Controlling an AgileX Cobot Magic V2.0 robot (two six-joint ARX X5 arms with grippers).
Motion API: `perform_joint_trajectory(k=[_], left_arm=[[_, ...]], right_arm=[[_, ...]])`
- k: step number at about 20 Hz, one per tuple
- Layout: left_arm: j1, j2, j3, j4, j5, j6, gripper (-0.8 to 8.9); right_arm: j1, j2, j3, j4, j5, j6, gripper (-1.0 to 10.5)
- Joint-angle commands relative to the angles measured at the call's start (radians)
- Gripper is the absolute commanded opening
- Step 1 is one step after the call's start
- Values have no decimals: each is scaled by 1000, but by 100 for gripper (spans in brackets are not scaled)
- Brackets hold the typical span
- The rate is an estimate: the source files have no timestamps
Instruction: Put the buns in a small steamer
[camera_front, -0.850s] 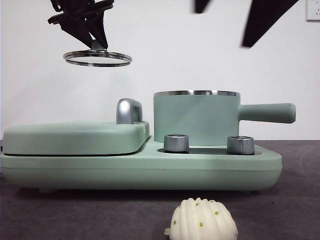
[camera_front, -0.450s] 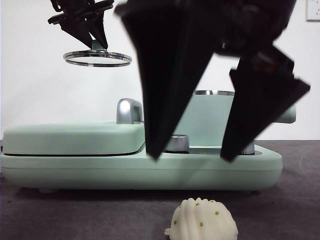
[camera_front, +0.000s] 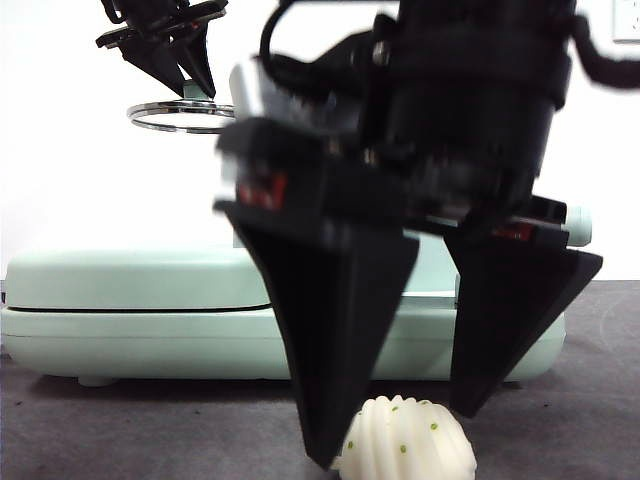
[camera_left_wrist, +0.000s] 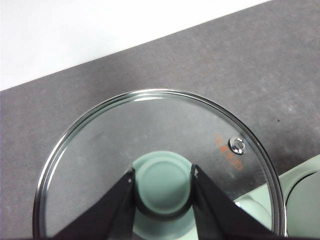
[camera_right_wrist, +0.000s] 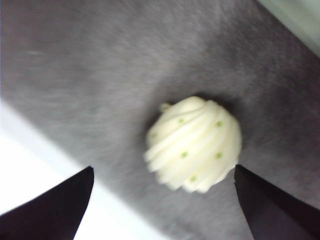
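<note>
Dark grey table (camera_front: 150, 430): right gripper (camera_front: 400, 435) spread wide, straddling ridged bun (camera_front: 407, 440); left gripper (camera_left_wrist: 162, 182) clamped lid (camera_left_wrist: 100, 150) knob, high beside it.

The ridged bun (camera_front: 408, 440) is a white dome with curved grooves running over its top and small green specks scattered across it. It sits on the dark grey table surface, in front of the mint-green cooker base, with a small nub sticking out at one edge. In the right wrist view the ridged bun (camera_right_wrist: 194, 144) lies alone on the grey mat. The small steamer (camera_front: 578, 222) is almost entirely hidden in the front view; only part of its body and the rounded end of its mint-green handle show. Its glass lid (camera_left_wrist: 160, 165), steel-rimmed with a green knob (camera_left_wrist: 162, 183), is off the pot and held level in the air.
</note>
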Motion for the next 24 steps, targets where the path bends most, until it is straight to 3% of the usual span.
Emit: perform_joint_trajectory(k=[1,5,10,13,16,20,24], left_arm=[[-2,-10,42,23,5,-9,18],[-2,-10,42,23,6,-9,18],[-2,-10,42,23,5,-9,18],[-2,-10,41,23,6,-9,18],[-2,-10,41,23,5,-11,18],[-2,-10,41,22,5,-11,18],[-2,-10,41,22,5,-11,18]], right_arm=[[4,33,3,15,31,-16,445],[-16,46,3,14,26,-39,353],[-48,52,3,18,-51,-58,346],[-66,58,3,27,-52,-64,332],[-72,58,3,30,-52,-65,172],[-72,58,2,30,-51,-65,166],[-72,59,2,36,-50,-64,14]])
